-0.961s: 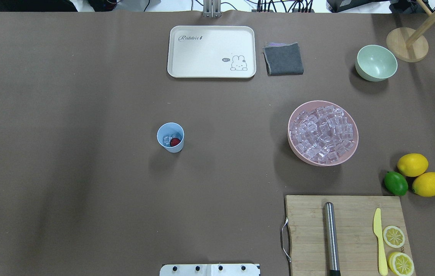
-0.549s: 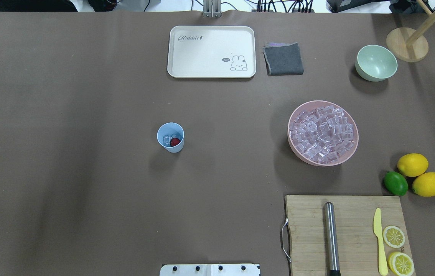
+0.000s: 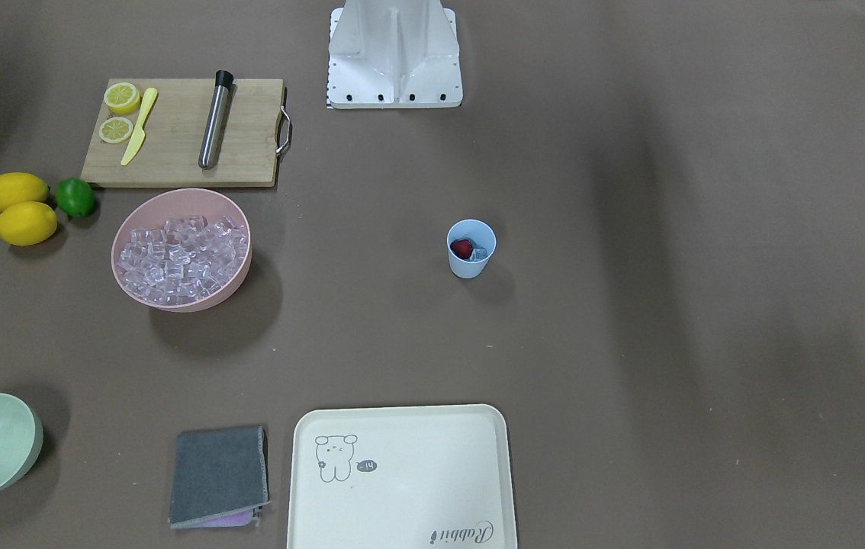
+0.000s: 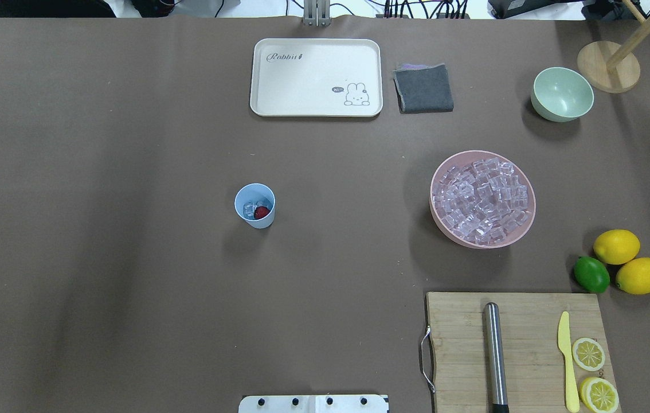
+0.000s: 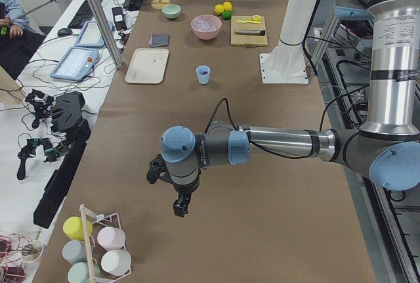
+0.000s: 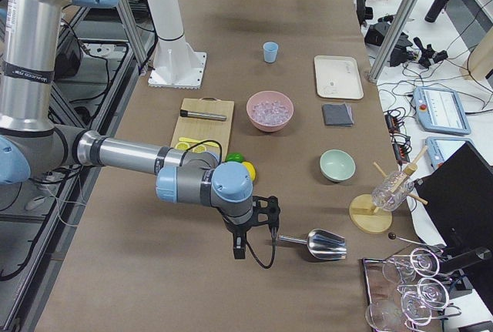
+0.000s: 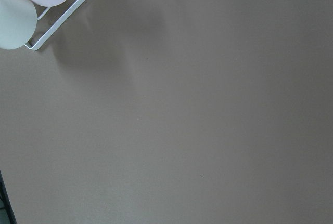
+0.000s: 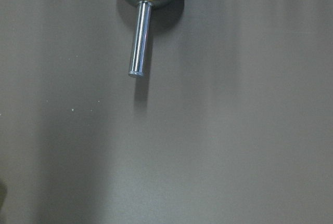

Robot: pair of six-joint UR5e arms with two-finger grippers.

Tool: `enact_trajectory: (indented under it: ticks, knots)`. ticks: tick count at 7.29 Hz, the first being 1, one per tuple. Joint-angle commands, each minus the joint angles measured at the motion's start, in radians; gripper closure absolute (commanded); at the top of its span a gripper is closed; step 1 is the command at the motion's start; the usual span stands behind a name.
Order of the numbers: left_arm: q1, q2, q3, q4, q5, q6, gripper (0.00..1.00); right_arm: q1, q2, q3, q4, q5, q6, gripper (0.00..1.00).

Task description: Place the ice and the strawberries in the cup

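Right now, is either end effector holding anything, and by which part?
Nothing appears held: the left end effector and right end effector both hang over bare table; the scoop lies free nearby.

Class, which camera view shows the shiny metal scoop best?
Exterior right: the shiny metal scoop shows whole, bowl and handle. The right wrist view cuts off most of its bowl, overhead catches only a sliver at the frame edge, and the other views hardly or never show it.
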Motion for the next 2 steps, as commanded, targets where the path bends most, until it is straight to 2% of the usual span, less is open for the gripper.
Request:
enact_trajectory:
  ticks: [1,2]
  knots:
    - [0.0,0.009,-0.003,0.001,0.0,0.003,0.02,-0.012,0.006,0.007,-0.015,0.011,0.021,0.0]
    - [-0.002,0.025,-0.004,-0.004,-0.003,0.003,0.02,-0.012,0.006,0.007,-0.013,0.011,0.021,0.0]
